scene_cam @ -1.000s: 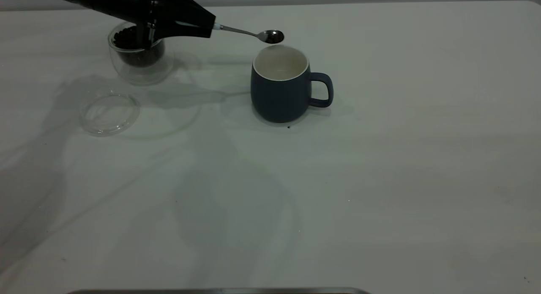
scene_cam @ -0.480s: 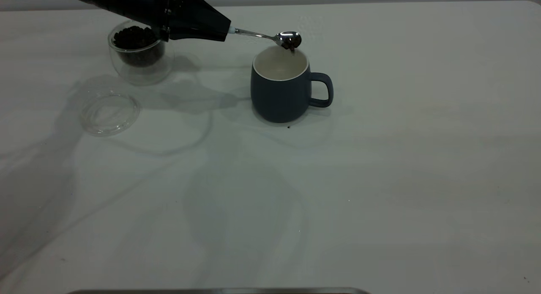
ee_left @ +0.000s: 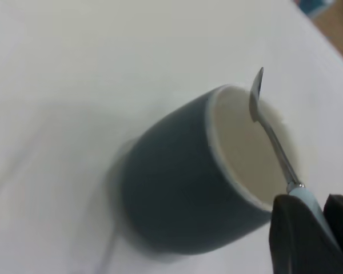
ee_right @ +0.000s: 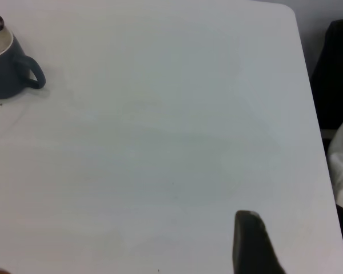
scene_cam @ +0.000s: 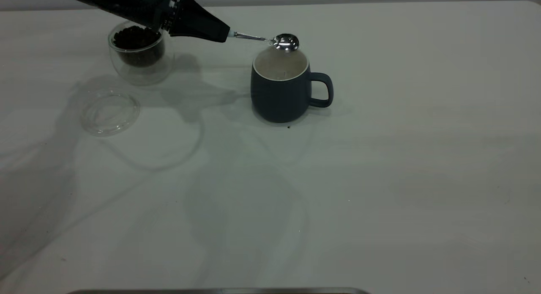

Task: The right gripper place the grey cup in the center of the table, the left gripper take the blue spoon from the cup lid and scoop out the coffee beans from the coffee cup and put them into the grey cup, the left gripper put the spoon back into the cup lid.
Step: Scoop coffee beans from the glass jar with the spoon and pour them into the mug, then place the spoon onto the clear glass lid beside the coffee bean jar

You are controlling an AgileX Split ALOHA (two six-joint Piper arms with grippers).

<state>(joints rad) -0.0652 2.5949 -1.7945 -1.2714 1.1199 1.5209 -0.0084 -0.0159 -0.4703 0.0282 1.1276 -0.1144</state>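
Observation:
My left gripper [scene_cam: 220, 33] reaches in from the back left, shut on the blue spoon's [scene_cam: 270, 40] pale handle [ee_left: 307, 201]. The spoon's shiny bowl [scene_cam: 286, 42] hovers over the far rim of the grey cup [scene_cam: 279, 93], rolled on its edge [ee_left: 256, 94], and no beans show in it. The cup stands upright near the table's [scene_cam: 380, 179] back middle, handle to the right; I cannot make out what lies inside it. The coffee cup [scene_cam: 141, 67] with coffee beans [scene_cam: 136, 37] sits at the back left, partly behind the arm. The cup lid [scene_cam: 110, 113] lies bare in front of it. My right gripper [ee_right: 248, 231] hangs over the right side, far from the grey cup [ee_right: 4, 71].
A tiny dark speck [scene_cam: 288, 127] lies just in front of the mug. The table's right edge [ee_right: 311, 114] borders dark objects beyond it. A metal strip [scene_cam: 219, 291] runs along the near edge.
The left gripper carried the spoon rightward over the mug and rolled it. Beans were in the bowl one second ago, were slipping off half a second ago, and now it looks bare.

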